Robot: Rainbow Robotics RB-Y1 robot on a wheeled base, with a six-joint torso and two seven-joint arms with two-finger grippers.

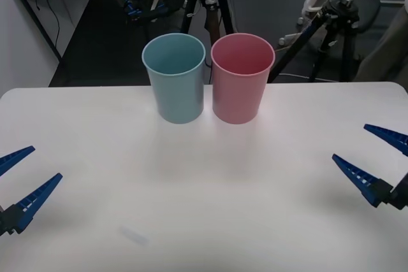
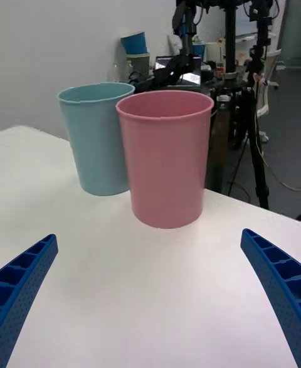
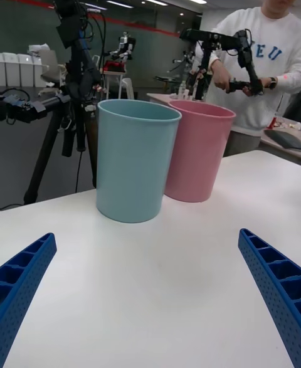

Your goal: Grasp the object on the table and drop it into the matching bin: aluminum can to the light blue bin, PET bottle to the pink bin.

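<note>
The light blue bin and the pink bin stand upright side by side at the far middle of the white table, almost touching. Both look empty from above. No aluminum can or PET bottle is on the table. My left gripper hovers open over the table's near left, with nothing between its fingers. Over the near right, my right gripper is also open and empty. The right wrist view has the pink bin nearest and the light blue bin beside it. From the left wrist the light blue bin is in front.
Black tripods and lab gear stand on the floor behind the table's far edge. A faint bluish smear marks the tabletop near the front. A person in a white sweatshirt stands beyond the table, touching none of the task's things.
</note>
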